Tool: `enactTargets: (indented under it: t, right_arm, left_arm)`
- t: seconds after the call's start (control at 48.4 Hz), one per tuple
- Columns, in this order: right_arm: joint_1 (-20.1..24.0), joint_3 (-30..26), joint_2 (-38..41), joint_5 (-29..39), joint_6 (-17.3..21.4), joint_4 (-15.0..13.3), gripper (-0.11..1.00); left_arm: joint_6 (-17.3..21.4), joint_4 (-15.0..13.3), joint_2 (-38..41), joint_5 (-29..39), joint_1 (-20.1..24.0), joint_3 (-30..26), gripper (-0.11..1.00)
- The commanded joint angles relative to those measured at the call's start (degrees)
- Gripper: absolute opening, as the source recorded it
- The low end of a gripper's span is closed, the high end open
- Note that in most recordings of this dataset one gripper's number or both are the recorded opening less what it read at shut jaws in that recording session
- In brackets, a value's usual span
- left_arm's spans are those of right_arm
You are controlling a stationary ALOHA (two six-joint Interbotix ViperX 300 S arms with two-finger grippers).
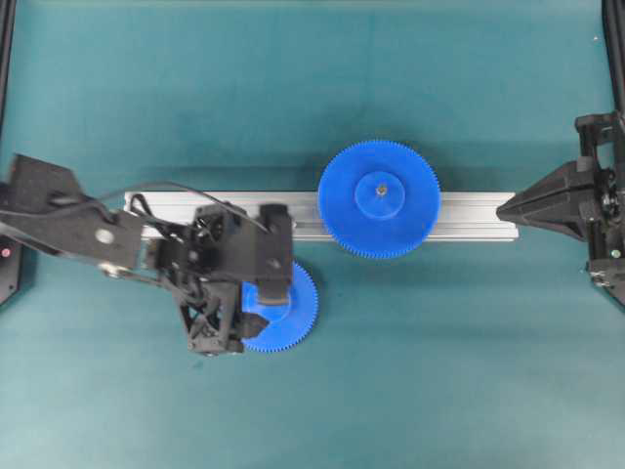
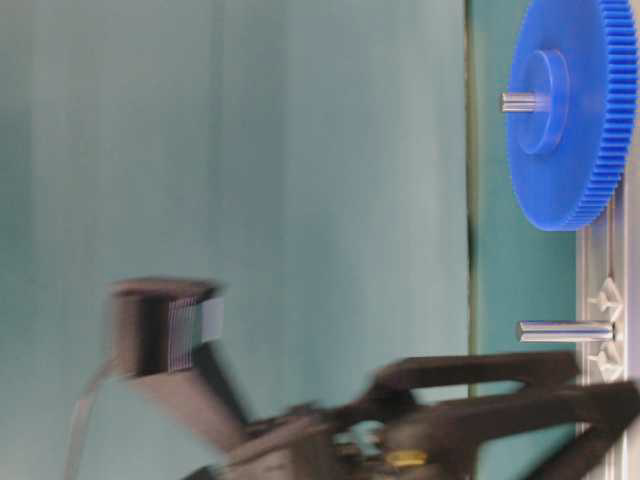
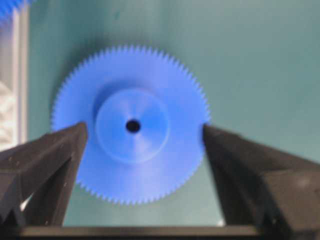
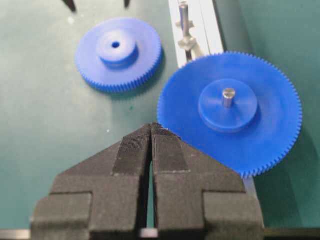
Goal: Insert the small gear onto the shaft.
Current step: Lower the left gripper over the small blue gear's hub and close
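Note:
The small gear (image 3: 132, 125) is a blue toothed disc with a raised hub and a dark centre hole. It lies flat on the green mat (image 4: 45, 125), in front of the rail and hub up (image 4: 118, 52). My left gripper (image 3: 144, 131) hangs over it, open, one black finger at each side of the rim and gripping nothing. In the overhead view the left arm covers part of the small gear (image 1: 298, 313). The shaft (image 4: 184, 20) stands bare on the rail; it is also bare in the table-level view (image 2: 565, 331). My right gripper (image 4: 151, 127) is shut and empty, off the rail's right end (image 1: 503, 208).
The larger blue gear (image 1: 379, 198) sits on its own grey pin (image 4: 228, 95) on the aluminium rail (image 1: 469, 217), which runs left to right across the mat. In the right wrist view the larger gear's rim reaches close to my right fingertips.

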Motion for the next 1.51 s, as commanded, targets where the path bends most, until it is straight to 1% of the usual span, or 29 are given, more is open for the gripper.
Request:
enactTargets:
  t: [0.0, 0.186, 0.413, 0.661, 0.867, 1.218, 1.486]
  right_arm:
    - [-0.18, -0.7, 0.09, -0.18, 0.7, 0.09, 0.01]
    - [-0.18, -0.18, -0.35, -0.35, 1.32, 0.09, 0.01]
    - [-0.18, 0.26, -1.23, -0.44, 1.32, 0.09, 0.01]
    - [-0.18, 0.97, -1.85, -0.62, 1.41, 0.09, 0.01]
    - [-0.18, 1.14, -2.29, -0.62, 1.41, 0.09, 0.01]
    - [-0.18, 1.32, -2.81, -0.7, 1.49, 0.09, 0.01]
    - [-0.18, 1.49, -3.16, -0.7, 1.49, 0.09, 0.01]
  left_arm:
    - [0.0, 0.18, 0.62, 0.09, -0.18, -1.85, 0.91]
    - [0.0, 0.18, 4.04, 1.41, -0.18, -4.22, 0.93]
    - [0.09, 0.18, 6.42, 4.83, -0.18, -5.8, 0.93]
    - [-0.18, 0.18, 8.61, 5.54, -0.18, -7.03, 0.93]
    - [-0.26, 0.18, 9.32, 6.77, 0.18, -7.29, 0.93]
    - [-0.09, 0.18, 9.58, 6.77, 2.72, -7.21, 0.93]
    - [-0.18, 0.18, 9.76, 6.77, 2.72, -7.29, 0.93]
